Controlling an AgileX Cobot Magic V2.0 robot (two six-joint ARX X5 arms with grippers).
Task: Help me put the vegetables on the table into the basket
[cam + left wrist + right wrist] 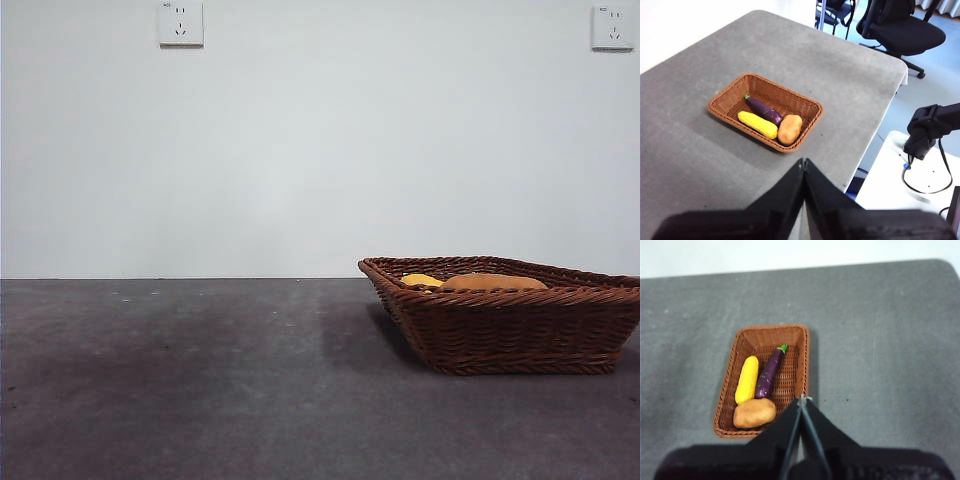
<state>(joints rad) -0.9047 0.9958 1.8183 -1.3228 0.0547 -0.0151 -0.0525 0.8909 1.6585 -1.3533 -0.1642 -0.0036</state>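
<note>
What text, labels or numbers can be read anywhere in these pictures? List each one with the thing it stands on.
None can be read.
Left wall socket: a tiny mark in its upper corner, too small to read.
Right wall socket: the same kind of tiny mark, too small to read.
Basket, corn cob, potato, eggplant and table: no writing shows.

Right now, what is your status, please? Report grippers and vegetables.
Left gripper shut, right gripper shut, both raised, holding nothing. Corn, eggplant, potato all inside basket. Nothing in the way.
</note>
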